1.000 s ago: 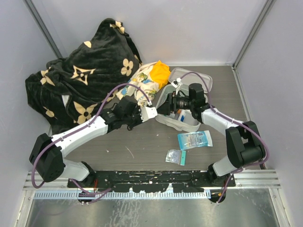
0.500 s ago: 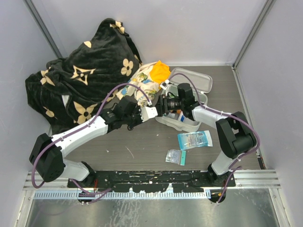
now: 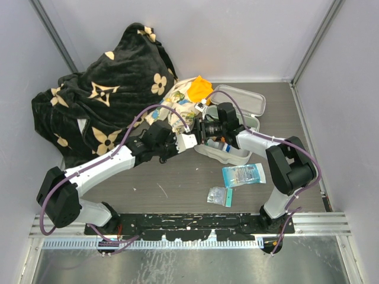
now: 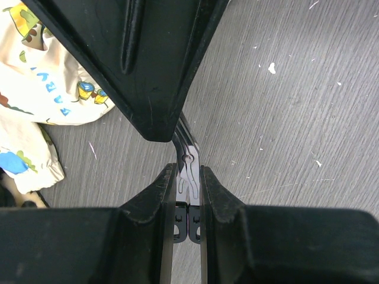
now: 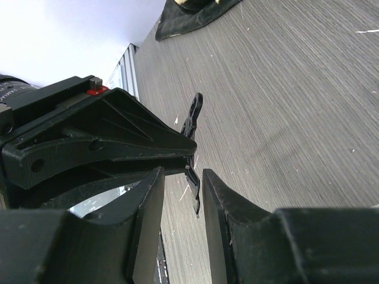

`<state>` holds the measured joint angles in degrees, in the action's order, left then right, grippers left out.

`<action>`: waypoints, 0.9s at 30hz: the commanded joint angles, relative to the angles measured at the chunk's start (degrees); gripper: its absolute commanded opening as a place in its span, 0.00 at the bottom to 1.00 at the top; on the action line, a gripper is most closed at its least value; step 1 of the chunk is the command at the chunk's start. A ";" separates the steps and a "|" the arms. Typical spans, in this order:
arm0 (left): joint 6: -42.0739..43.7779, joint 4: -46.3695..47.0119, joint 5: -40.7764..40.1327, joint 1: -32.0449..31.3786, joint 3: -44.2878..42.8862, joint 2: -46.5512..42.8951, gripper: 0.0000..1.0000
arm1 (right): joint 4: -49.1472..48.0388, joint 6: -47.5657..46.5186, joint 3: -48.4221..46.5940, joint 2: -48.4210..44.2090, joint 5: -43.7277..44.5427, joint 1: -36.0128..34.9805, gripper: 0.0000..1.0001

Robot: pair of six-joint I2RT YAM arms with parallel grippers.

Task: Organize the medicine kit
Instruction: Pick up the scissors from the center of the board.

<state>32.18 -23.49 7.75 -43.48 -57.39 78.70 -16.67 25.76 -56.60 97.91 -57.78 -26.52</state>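
Two arms meet just left of the open kit (image 3: 232, 155), a white case that sits on the table (image 3: 177, 177) with its lid (image 3: 246, 102) swung back on the far side. The left gripper (image 3: 192, 141) is clamped tight on a thin metal piece (image 4: 188, 163), its two fingers (image 4: 159, 195) pressed flat against the silver end. The right gripper (image 3: 204, 129) comes in over the kit's left rim from the opposite side. In its wrist view the fingers (image 5: 219, 201) stand narrowly apart with the dark strip of the same piece (image 5: 192, 118) in the gap. Whether they pinch it cannot be told.

A printed cloth (image 3: 180, 103) with an orange patch lies against the kit's far left corner, and a black flowered blanket (image 3: 106, 89) is heaped farther left. Two blue packets, one larger (image 3: 243, 174) and one small (image 3: 218, 195), lie on the table nearer the bases than the kit.
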 commanded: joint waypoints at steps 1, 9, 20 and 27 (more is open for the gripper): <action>0.12 3.53 0.26 -0.01 -0.18 -1.05 0.12 | 0.60 -2.01 -2.47 -0.31 -0.66 -0.34 0.38; 0.20 3.53 0.05 0.04 0.10 -1.56 0.12 | 3.43 -4.15 -2.79 0.01 0.17 -0.33 0.41; 0.25 3.62 -0.11 0.00 0.26 -1.48 0.12 | 3.72 -4.25 -3.16 -0.09 0.66 -0.37 0.22; 0.36 3.74 -0.94 0.04 0.51 -1.86 0.24 | 4.76 -5.18 -3.18 -1.41 2.39 -0.29 0.01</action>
<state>32.40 -23.03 7.33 -43.48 -56.77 78.70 -11.14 22.52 -57.43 98.04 -56.95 -26.55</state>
